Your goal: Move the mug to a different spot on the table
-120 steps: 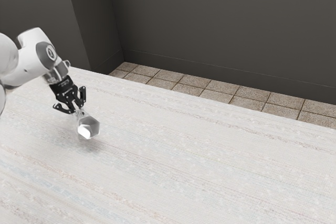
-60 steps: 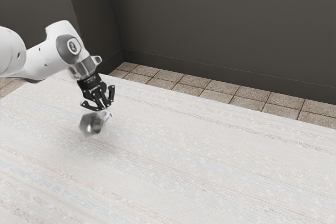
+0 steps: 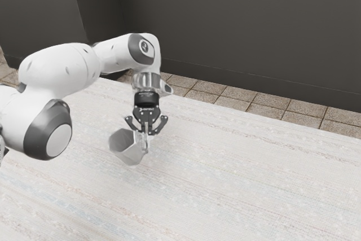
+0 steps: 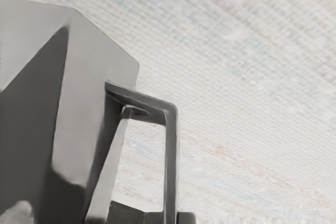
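Here, the black gripper [image 3: 145,137] is seen pointing straight down, its two fingers closed on the handle of the mug [image 3: 127,147]; the mug is grasped, not released. The fingers are drawn close together, with only the thin handle between them.

In the wrist view, the handle [image 4: 169,145] is shown as a slim grey bar, bent at a right angle, running from the mug's side wall toward the hand. The mug's body is grey, faceted and flat-sided, and lies just beside the handle.

In the exterior view, the mug is held tilted rather than upright, its open mouth turned up and toward the exterior view's left. It hangs just under the gripper, slightly to the exterior view's left of the fingers. Whether its lowest edge touches the surface cannot be told.

The white arm [image 3: 73,77] is brought in from the exterior view's left and is bent down at the wrist. The pale, streaked table [image 3: 242,173] is spread beneath. Behind its far edge a strip of brown tiled floor [image 3: 254,103] is noted, then a dark wall [image 3: 237,21].
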Controlling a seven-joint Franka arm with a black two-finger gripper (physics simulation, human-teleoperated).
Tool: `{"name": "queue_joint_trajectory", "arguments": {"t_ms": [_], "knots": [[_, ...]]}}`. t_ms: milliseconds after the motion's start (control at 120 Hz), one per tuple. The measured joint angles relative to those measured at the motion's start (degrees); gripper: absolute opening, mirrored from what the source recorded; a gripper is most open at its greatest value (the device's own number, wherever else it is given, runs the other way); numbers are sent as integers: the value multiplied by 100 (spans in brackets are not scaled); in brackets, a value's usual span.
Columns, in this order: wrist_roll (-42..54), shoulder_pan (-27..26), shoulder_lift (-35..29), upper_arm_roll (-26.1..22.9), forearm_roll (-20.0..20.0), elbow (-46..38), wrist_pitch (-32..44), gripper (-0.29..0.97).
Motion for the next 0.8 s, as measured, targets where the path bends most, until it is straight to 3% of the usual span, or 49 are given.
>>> {"name": "queue_joint_trajectory", "arguments": {"t_ms": [350,800], "knots": [[380,-41,486,84,-118,-18,-760,-11],[731,37,1202,230,-272,293,-697,-11]]}}
